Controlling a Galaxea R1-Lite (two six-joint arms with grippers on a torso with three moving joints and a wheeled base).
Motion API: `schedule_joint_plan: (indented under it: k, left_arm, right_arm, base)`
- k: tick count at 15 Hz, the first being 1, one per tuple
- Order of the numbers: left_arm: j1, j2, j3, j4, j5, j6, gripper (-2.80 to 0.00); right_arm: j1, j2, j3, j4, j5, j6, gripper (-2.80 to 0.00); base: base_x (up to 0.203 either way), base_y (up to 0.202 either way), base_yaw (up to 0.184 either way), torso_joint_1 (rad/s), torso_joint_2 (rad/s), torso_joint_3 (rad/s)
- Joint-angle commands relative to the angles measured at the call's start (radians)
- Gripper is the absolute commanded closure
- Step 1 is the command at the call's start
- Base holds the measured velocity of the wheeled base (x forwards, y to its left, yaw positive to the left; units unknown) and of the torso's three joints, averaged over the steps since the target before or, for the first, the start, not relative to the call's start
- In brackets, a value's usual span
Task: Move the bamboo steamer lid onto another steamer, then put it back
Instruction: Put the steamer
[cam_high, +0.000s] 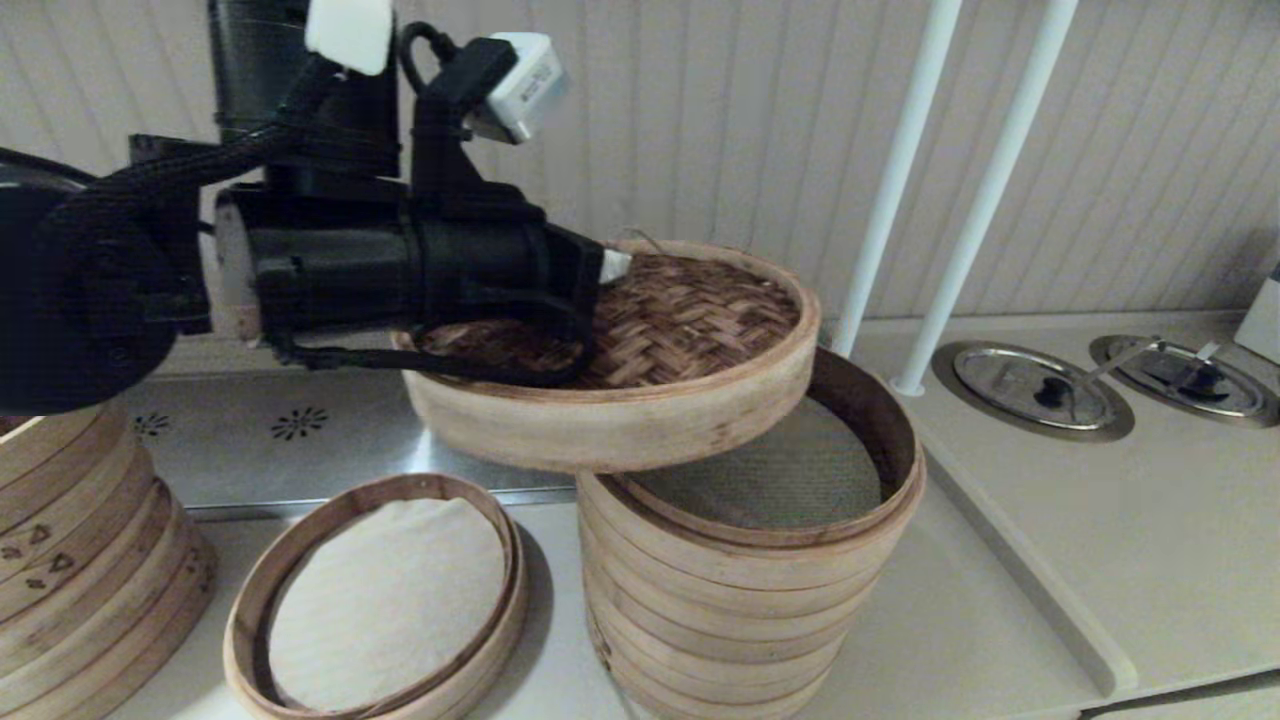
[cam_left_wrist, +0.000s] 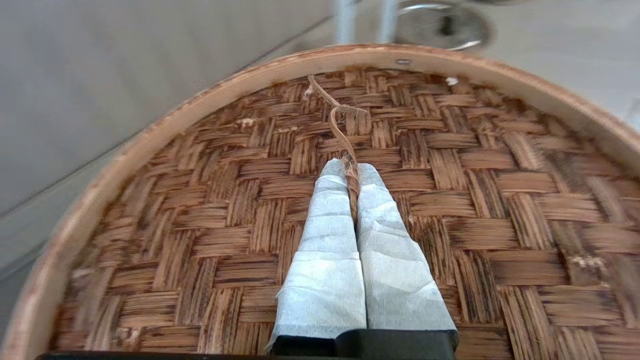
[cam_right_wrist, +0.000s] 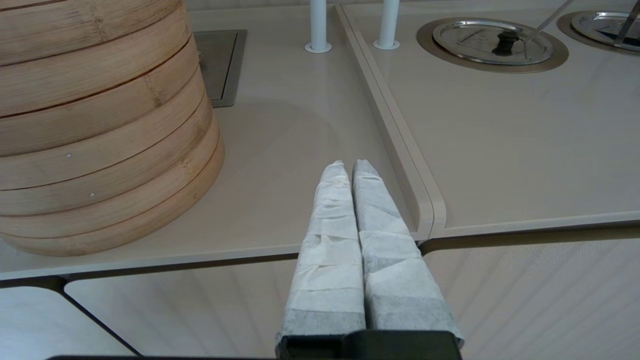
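The bamboo steamer lid (cam_high: 640, 395), brown herringbone top and pale hoop rim, hangs tilted in the air above the tall steamer stack (cam_high: 745, 590), overlapping that stack's left rim. The stack's grey-green mesh liner (cam_high: 790, 470) shows to the right of the lid. My left gripper (cam_high: 612, 266) is shut on the lid's thin loop handle (cam_left_wrist: 345, 142); in the left wrist view the white-wrapped fingertips (cam_left_wrist: 370, 175) pinch the strand over the woven top (cam_left_wrist: 475, 200). My right gripper (cam_right_wrist: 349, 166) is shut and empty, hovering low by the counter's front edge, right of the stack (cam_right_wrist: 100, 125).
A low tray with white cloth liner (cam_high: 380, 600) lies front left. A stack with triangle marks (cam_high: 80, 560) stands at the far left. Two white poles (cam_high: 905, 150) rise behind the tall stack. Round metal covers (cam_high: 1035, 390) sit in the raised counter at right.
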Motion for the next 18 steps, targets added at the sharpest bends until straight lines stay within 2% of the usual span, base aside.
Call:
schedule_joint_plan:
  k: [1,7,14,18]
  left_arm:
    - [0.106,-0.119,0.075,-0.001,-0.020,-0.001,0.00]
    - [0.337,-0.339,0.242,0.044,-0.084,0.018,0.00]
    - [0.463,-0.464,0.506,0.044,-0.108,0.014,0.00]
    - [0.519,-0.479,0.637,-0.008,-0.127,0.008,0.00]
  right_arm:
    - [0.000,0.001,0.003,0.000,0.000,0.001,0.00]
    - [0.000,0.001,0.003,0.000,0.000,0.001,0.00]
    - [0.000,0.001,0.003,0.000,0.000,0.001,0.00]
    - [0.000,0.001,0.003,0.000,0.000,0.001,0.00]
  base:
    - [0.000,0.000,0.000,0.000,0.00,0.000]
    - [0.000,0.000,0.000,0.000,0.00,0.000]
    - [0.000,0.000,0.000,0.000,0.00,0.000]
    - [0.000,0.000,0.000,0.000,0.00,0.000]
